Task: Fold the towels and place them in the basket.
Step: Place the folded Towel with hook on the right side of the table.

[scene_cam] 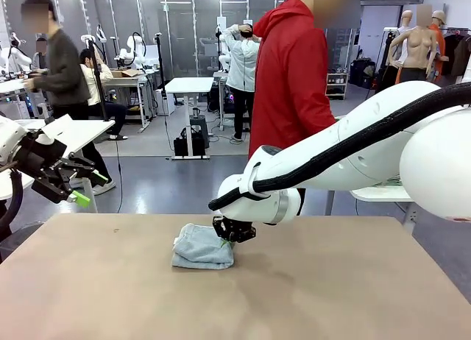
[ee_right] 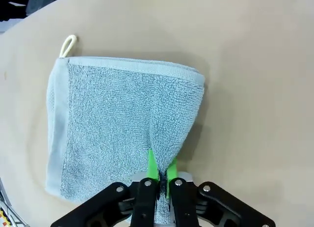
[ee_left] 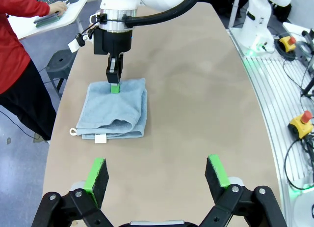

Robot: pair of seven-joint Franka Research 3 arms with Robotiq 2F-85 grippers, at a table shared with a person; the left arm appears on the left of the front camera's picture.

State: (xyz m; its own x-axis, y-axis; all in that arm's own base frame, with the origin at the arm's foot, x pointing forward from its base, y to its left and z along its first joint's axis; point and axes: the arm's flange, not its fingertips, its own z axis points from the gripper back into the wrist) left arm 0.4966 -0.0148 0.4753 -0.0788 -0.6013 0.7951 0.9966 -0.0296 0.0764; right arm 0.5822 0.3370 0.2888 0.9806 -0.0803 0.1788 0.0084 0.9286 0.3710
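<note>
Robotics laboratory, as you see it from the robot's station. The white right arm reaches over your tan surface, and the left hand carries green pads on black fingers. Beside the surface lie a ridged metal platform, yellow emergency-stop boxes with red buttons, and loose cables. Beyond, note the open hall: a polished grey floor, white work tables on thin legs, glass partition walls, and people, one in a red hooded top at the surface's far edge, another standing at a table on the left.
</note>
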